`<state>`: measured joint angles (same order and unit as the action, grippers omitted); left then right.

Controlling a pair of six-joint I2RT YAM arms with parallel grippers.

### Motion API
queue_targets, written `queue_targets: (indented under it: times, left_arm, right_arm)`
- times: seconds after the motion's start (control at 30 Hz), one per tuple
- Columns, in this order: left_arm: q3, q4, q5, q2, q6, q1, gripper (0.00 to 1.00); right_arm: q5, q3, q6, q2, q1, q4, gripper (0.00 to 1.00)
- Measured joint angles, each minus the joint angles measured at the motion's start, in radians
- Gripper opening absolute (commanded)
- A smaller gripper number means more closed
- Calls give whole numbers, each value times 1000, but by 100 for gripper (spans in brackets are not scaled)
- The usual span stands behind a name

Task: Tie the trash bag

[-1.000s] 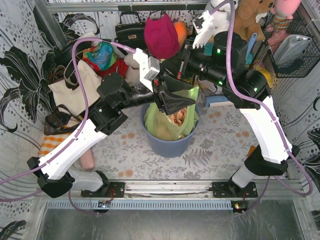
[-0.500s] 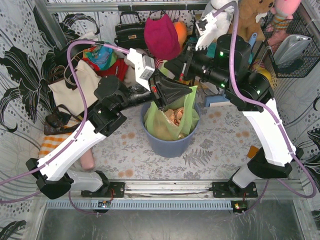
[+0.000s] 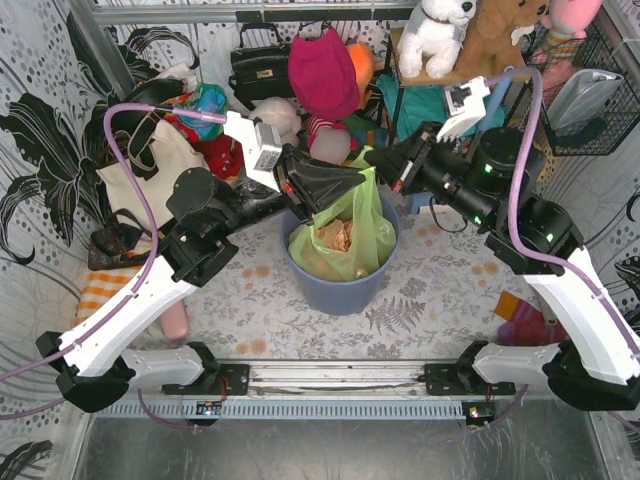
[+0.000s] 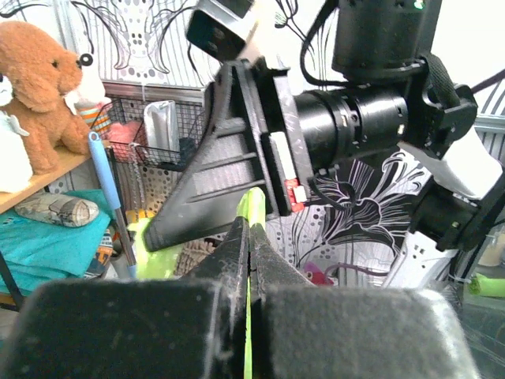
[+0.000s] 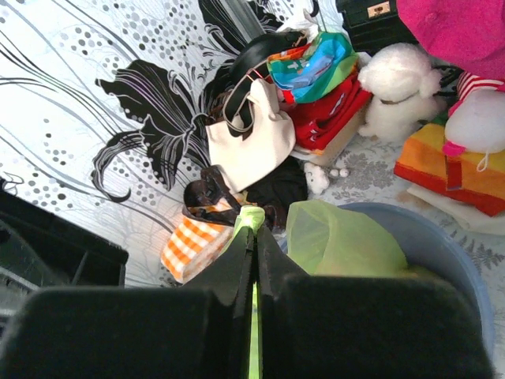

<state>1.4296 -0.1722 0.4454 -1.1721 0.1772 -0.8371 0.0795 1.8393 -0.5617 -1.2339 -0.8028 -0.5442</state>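
The light-green trash bag point(image 3: 345, 238) sits in a blue-grey bin point(image 3: 340, 290) at the table's middle, with brown paper showing through it. Its top is pulled up into a peak above the bin. My left gripper point(image 3: 355, 182) comes in from the left and is shut on a thin strip of the green plastic point(image 4: 254, 204), held edge-on between its jaws point(image 4: 248, 225). My right gripper point(image 3: 378, 160) reaches in from the right and is shut on another bunched piece of the bag point(image 5: 253, 215). One of its black fingers point(image 4: 213, 166) sits just beyond my left fingertips.
A cream tote bag point(image 3: 160, 165), a black handbag point(image 3: 262, 65), a maroon hat point(image 3: 322, 70) and plush toys point(image 3: 435, 30) crowd the back. An orange-checked cloth point(image 3: 100, 290) lies at left. A wire basket point(image 3: 585, 90) hangs at the back right.
My left gripper has shut on the bag's edge and shifted left. The right arm has swung out to the right, still holding its piece, and the bag's top is drawn up.
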Motion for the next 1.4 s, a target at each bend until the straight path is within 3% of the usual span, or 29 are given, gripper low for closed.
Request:
queue_targets:
  times: [0.47, 0.77, 1.1, 1.4]
  left_arm:
    - [-37, 4, -158, 40, -35, 0, 0]
    - [-45, 17, -231, 55, -45, 0, 0]
    - [-52, 60, -353, 63, -48, 0, 0]
    - [-52, 65, -368, 63, -47, 0, 0]
  right_arm:
    - [-106, -421, -102, 228, 0, 351, 0]
    - [-225, -515, -125, 270, 0, 490, 0]
    - [-309, -549, -139, 307, 0, 517, 0]
    - [-322, -584, -183, 302, -45, 519, 0]
